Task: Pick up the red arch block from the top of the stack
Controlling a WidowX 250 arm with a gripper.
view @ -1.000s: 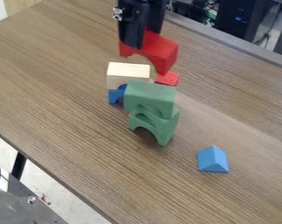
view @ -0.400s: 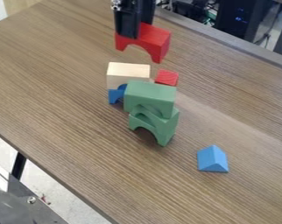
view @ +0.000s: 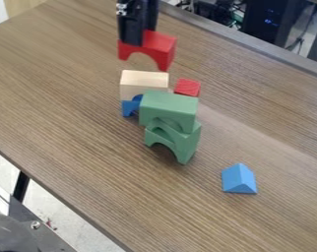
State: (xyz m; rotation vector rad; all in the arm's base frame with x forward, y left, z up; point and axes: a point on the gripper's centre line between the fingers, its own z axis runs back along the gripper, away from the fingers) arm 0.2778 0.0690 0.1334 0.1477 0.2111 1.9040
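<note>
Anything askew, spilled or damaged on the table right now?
No spill or visible damage. Slight oddity: the upper green block looks a bit out of line with the green arch under it, though the slanted view may exaggerate that. The blue triangular block lies apart from the rest.
</note>
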